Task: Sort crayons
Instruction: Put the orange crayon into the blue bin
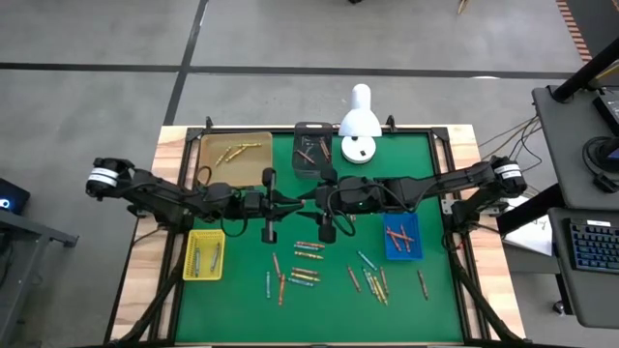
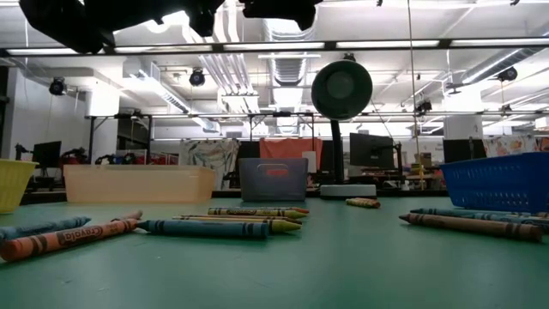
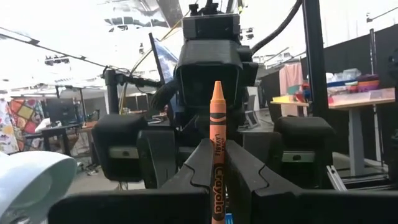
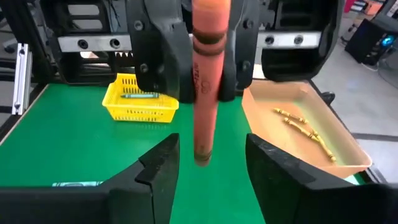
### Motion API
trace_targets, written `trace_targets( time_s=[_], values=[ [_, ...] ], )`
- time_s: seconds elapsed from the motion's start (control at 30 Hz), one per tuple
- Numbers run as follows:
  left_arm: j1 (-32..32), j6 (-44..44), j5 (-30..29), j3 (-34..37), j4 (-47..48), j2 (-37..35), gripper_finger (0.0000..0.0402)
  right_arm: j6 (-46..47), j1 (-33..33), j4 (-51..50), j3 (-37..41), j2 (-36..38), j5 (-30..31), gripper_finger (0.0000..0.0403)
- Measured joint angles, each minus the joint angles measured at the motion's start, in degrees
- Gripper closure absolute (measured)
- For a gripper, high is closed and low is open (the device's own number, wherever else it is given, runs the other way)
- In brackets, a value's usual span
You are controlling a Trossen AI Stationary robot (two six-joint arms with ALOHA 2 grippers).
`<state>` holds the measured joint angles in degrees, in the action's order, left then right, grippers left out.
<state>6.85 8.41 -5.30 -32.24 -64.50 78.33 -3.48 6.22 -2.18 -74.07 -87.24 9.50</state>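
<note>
Left wrist view: my left gripper (image 3: 216,186) is closed on an orange crayon (image 3: 217,146), which stands upright between the fingers, tip pointing at my right gripper directly opposite. In the right wrist view, the right gripper (image 4: 205,163) is spread wide, with the orange crayon (image 4: 205,81) hanging just ahead of the gap, touching neither finger. In the high view, both grippers meet above the green mat (image 1: 242,295), just in front of the grey tray (image 1: 311,150). The loose crayons (image 1: 308,261) lie on the mat between the yellow tray (image 1: 204,254) and the blue tray (image 1: 401,239). The tan tray (image 1: 234,159) sits beside the grey tray.
</note>
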Motion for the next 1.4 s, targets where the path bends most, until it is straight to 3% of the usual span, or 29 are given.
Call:
trace_targets(
  time_s=[0.2,0.37,0.47,0.6,0.8,1.07,1.23,1.4],
  values=[
    [0.0,-1.4,-0.1,0.0,0.1,0.5,0.0401,-1.7,0.0,0.6,0.0,0.0,0.0,0.0256],
    [0.0,-2.1,-0.8,0.0,0.3,0.6,0.0397,-3.0,0.0,1.1,0.0,0.0,0.4,0.0327],
    [0.0,-2.9,-2.2,0.0,0.9,0.6,0.0381,-3.2,0.0,0.7,0.0,0.1,0.8,0.0379],
    [0.0,-3.2,-2.7,0.0,2.7,0.4,0.0343,-2.1,0.0,-2.9,-0.5,0.8,0.9,0.0385],
    [0.0,-3.5,-2.6,0.0,6.0,-1.3,0.0288,4.4,0.0,-20.1,-4.6,2.4,1.1,0.0387],
    [0.0,-3.4,-2.9,0.0,13.1,-4.9,0.0267,29.9,0.5,-57.6,-5.7,2.4,-0.7,0.0388],
    [0.0,-3.4,-3.2,0.0,16.7,-5.7,0.027,43.1,3.3,-72.1,1.3,2.4,-8.7,0.0389],
    [0.0,-3.5,-3.2,0.0,17.6,-5.7,0.0271,49.4,6.0,-71.7,9.8,2.4,-19.1,0.0389]
  ],
)
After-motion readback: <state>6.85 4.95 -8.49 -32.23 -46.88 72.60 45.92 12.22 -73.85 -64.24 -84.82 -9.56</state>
